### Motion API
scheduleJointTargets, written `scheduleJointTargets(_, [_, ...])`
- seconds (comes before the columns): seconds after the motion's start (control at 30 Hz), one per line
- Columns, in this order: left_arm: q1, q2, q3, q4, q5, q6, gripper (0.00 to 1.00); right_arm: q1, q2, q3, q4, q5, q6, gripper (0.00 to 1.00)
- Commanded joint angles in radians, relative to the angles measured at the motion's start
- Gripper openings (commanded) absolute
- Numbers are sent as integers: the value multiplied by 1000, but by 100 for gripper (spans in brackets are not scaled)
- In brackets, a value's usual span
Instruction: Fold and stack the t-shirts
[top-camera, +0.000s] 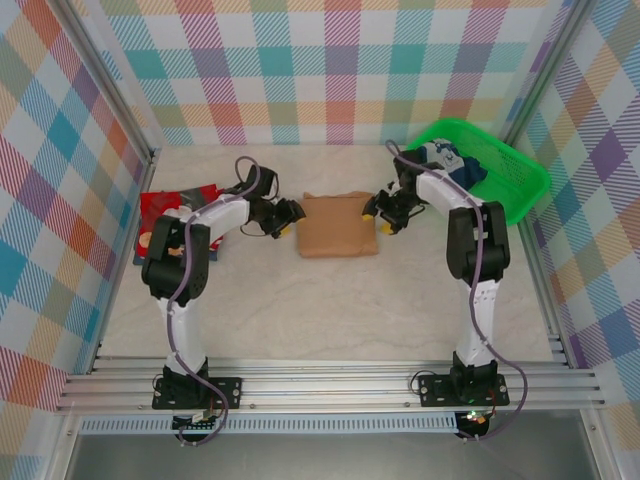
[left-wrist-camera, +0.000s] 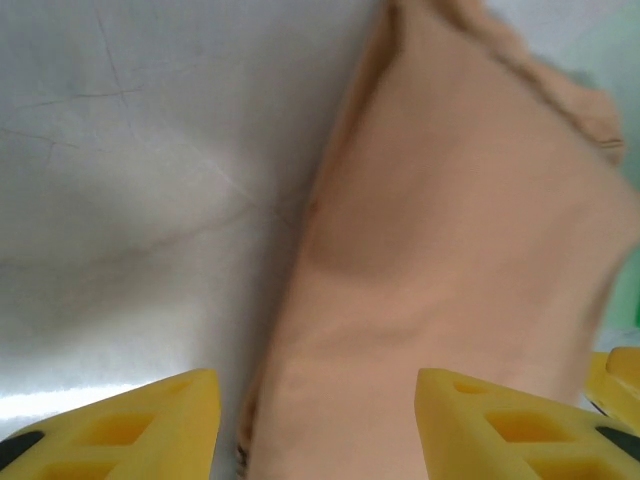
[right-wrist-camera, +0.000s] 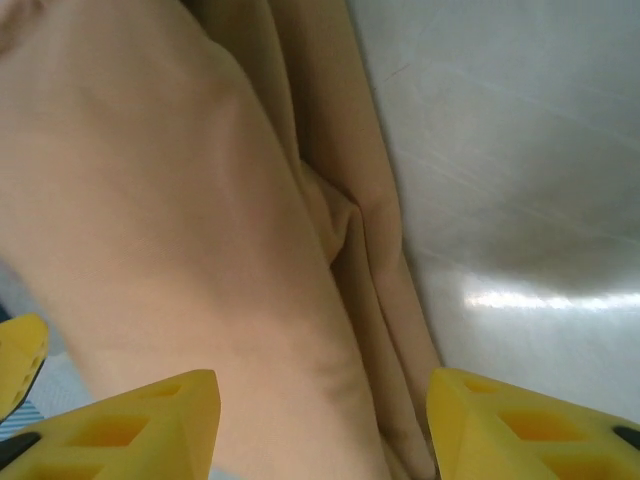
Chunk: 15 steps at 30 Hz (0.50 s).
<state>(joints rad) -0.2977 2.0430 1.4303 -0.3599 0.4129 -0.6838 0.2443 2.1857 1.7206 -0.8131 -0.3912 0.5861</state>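
Tan shirt (top-camera: 338, 225): folded into a compact rectangle with a plain face up. It lies flat at the middle of the table (top-camera: 330, 310). All places below are given relative to it.
Left gripper (top-camera: 290, 214): at the tan shirt's left edge, pointing in toward the cloth.
Left fingers (left-wrist-camera: 120, 430): yellow and apart, with nothing clamped between them. In the left wrist view one hangs over bare table and the other over the tan shirt, and the shirt's left edge runs under the gap. Whether they touch the cloth cannot be told.
Right gripper (top-camera: 374, 216): at the tan shirt's right edge, facing the left gripper across the fold.
Right fingers (right-wrist-camera: 130, 425): yellow and apart, holding nothing. In the right wrist view one hangs over the tan shirt and the other just beside its layered right edge, over the table.
Red shirt (top-camera: 172, 212): well to the left of the tan shirt, flat on the table, with printed figures. It is partly covered by the left arm (top-camera: 185, 250).
Basket (top-camera: 530, 190): green mesh, to the right of the tan shirt and behind it, against the back corner. It holds bunched dark blue and white fabric (top-camera: 455, 160).
Walls (top-camera: 330, 60): pastel check, enclosing the table behind and to both sides of the tan shirt.
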Motion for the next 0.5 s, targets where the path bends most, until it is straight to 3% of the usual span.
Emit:
scheduleJointTargets(0.0, [-4, 58, 52, -7, 53, 49, 53, 10, 38, 38, 14, -21, -15, 52])
scheduleJointTargets(0.1, [-27, 93, 92, -33, 56, 64, 50, 15, 75, 58, -5, -22, -18, 46])
scheduleJointTargets(0.23, [-64, 90, 82, -69, 8, 64, 30, 33, 80, 39, -46, -6, -28, 29])
scheduleJointTargets(0.33, [-90, 23, -6, -69, -30, 61, 18, 48, 13, -68, -39, 20, -36, 20])
scheduleJointTargets(0.47, [-135, -113, -183, -35, -27, 44, 10, 72, -124, -265, -16, 12, -50, 13])
